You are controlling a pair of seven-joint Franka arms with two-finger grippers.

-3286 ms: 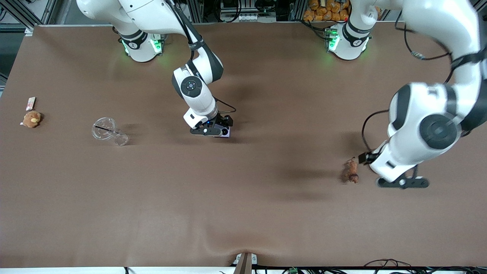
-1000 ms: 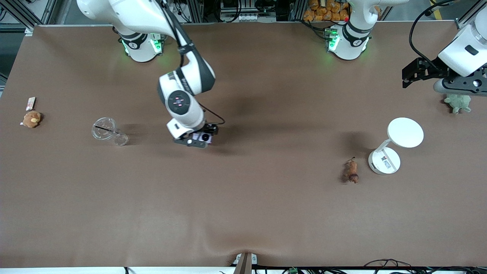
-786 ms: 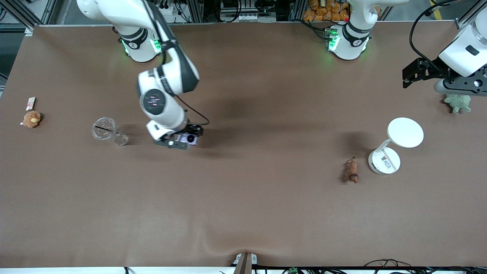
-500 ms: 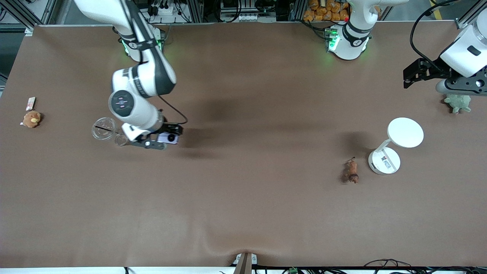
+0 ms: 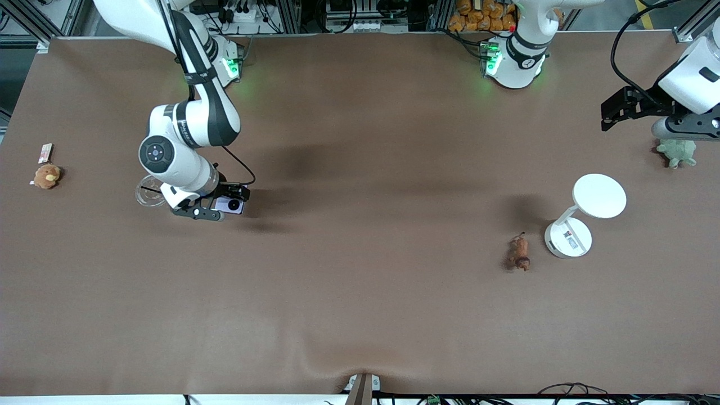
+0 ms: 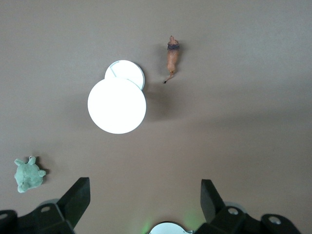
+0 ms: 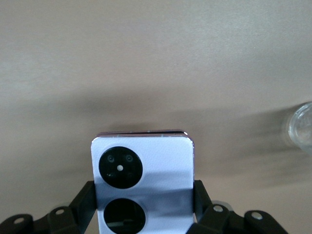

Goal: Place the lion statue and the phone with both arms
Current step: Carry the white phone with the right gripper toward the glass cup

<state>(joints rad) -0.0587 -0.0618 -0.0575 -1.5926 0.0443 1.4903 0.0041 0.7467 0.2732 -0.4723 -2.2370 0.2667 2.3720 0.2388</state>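
Observation:
My right gripper (image 5: 216,208) is shut on the phone (image 5: 229,205), a pale lavender folded flip phone. It holds the phone just above the table, beside a clear glass piece. In the right wrist view the phone (image 7: 142,170) sits between the two fingers (image 7: 85,200) with its two black circles facing the camera. The lion statue (image 5: 520,253) lies on the table next to the white stand's base, and it also shows in the left wrist view (image 6: 171,59). My left gripper (image 5: 683,129) is open and empty (image 6: 144,197), high over the table at the left arm's end, above a green plush turtle.
A white round-topped stand (image 5: 579,216) stands beside the lion. The green plush turtle (image 5: 678,152) lies at the left arm's end. The clear glass piece (image 5: 145,194) is partly hidden by my right arm. An orange-brown plush toy (image 5: 46,175) lies at the right arm's end.
My right arm has carried the phone from the table's middle toward the right arm's end, up beside the glass piece. My left arm rose away from the lion earlier and now barely moves.

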